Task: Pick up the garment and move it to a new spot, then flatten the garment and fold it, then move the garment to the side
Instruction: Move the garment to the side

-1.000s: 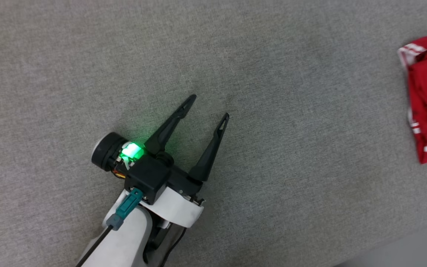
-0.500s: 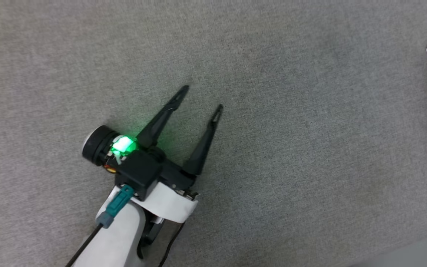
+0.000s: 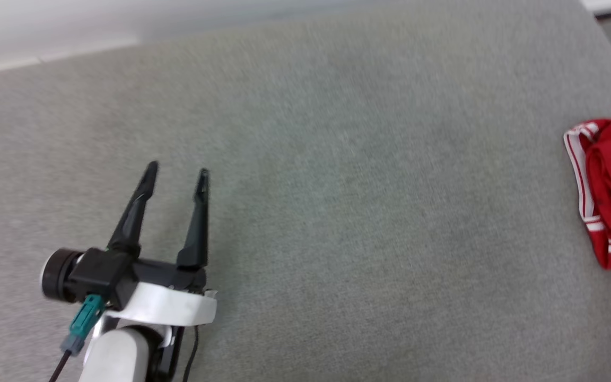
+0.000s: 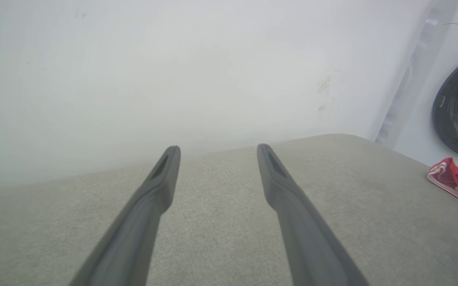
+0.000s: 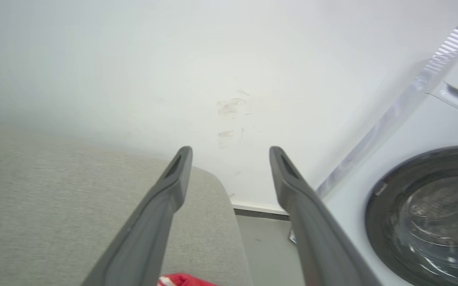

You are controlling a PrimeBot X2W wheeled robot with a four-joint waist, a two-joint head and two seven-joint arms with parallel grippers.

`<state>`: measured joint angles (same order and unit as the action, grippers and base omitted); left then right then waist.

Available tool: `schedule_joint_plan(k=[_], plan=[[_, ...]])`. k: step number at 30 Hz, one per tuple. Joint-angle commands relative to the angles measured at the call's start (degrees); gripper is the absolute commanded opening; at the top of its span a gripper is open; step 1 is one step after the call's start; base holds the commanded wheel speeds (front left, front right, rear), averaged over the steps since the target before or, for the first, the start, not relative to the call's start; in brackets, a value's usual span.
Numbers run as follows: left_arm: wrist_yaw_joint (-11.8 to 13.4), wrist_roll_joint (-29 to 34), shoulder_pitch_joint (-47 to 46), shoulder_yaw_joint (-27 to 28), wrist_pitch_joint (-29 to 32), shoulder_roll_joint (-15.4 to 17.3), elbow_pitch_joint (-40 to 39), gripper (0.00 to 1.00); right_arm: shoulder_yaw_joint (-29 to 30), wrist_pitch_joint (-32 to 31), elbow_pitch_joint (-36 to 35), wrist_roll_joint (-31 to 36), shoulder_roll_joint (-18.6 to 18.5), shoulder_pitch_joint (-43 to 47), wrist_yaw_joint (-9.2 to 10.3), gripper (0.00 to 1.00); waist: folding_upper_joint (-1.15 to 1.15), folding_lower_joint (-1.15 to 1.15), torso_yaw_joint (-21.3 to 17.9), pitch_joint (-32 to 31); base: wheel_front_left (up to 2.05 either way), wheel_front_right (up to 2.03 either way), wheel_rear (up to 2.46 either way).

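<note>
The garment point(image 3: 610, 191) is red with white striped trim and lies folded in a bunch at the right edge of the grey fabric surface point(image 3: 337, 212). My left gripper point(image 3: 177, 171) hovers over the surface's lower left, far from the garment, open and empty. In the left wrist view the left gripper point(image 4: 218, 149) points at the back wall, with the garment point(image 4: 457, 180) off to the right. My right gripper point(image 5: 231, 151) stands open with nothing between its fingers. A red corner of the garment point(image 5: 185, 280) shows just below it at the bottom edge.
A white wall point(image 4: 173, 71) runs behind the surface. A white washing machine point(image 5: 431, 210) with a dark round door stands to the right, past the surface's rounded end, with grey floor point(image 5: 264, 242) between them.
The whole head view has shifted, so the camera has moved; the surface's far edge now shows. The left gripper stays open and now points straight up the view. The garment keeps its bunched shape.
</note>
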<state>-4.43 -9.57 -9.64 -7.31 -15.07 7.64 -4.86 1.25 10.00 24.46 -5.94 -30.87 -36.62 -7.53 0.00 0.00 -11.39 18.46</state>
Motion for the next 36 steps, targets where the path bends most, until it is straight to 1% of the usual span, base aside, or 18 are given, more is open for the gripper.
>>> schedule_joint_plan(k=[1,3,7,11,13,20,24,26,36], plan=[[0.33,0.29,0.92,0.51,-0.13,-0.28,-0.12,1.00,0.62,0.36,-1.45,-0.96,1.22,2.18,0.07,1.00,0.00,0.00,2.67,-4.61,0.00,0.00,0.00],[0.48,0.51,2.48,1.87,-0.12,-0.36,0.05,1.00,1.59,0.76,-5.58,-2.31,4.10,5.81,0.07,1.00,0.00,0.00,3.66,-6.53,0.00,0.00,0.00],[0.51,-0.07,5.55,3.84,-0.14,-0.53,1.11,1.00,1.64,0.99,-12.94,-4.67,10.21,13.48,0.07,1.00,0.00,0.00,4.96,-9.74,0.00,0.00,0.00],[0.60,0.20,8.01,4.58,-0.13,-1.14,1.91,1.00,1.65,1.76,-17.95,-6.77,15.67,20.79,0.07,1.00,0.00,0.00,6.60,-11.82,0.00,0.00,0.00],[0.67,0.49,8.86,4.59,-0.13,-1.54,2.36,1.00,1.53,2.22,-19.20,-8.72,17.99,24.15,0.07,1.00,0.00,0.00,7.33,-12.68,0.00,0.00,0.00],[0.41,0.85,11.55,4.63,-0.13,-2.58,4.41,1.00,-0.95,3.80,-19.89,-9.93,21.88,31.89,0.07,1.00,0.00,0.00,8.95,-14.89,0.00,0.00,0.00],[0.01,0.71,12.85,4.92,-0.13,-3.12,6.07,1.00,-1.23,4.34,-19.29,-9.21,23.90,33.99,0.07,1.00,0.00,0.00,9.40,-15.51,0.00,0.00,0.00],[0.30,0.44,12.73,5.49,-0.13,-3.41,6.12,1.00,-1.18,4.52,-18.89,-8.81,24.71,34.64,0.07,1.00,0.00,0.00,9.50,-15.54,0.00,0.00,0.00],[1.13,1.35,13.00,6.63,-0.13,-4.34,6.76,1.00,-0.64,4.88,-18.80,-7.69,26.08,35.49,0.07,1.00,0.00,0.00,9.84,-15.40,0.00,0.00,0.00]])
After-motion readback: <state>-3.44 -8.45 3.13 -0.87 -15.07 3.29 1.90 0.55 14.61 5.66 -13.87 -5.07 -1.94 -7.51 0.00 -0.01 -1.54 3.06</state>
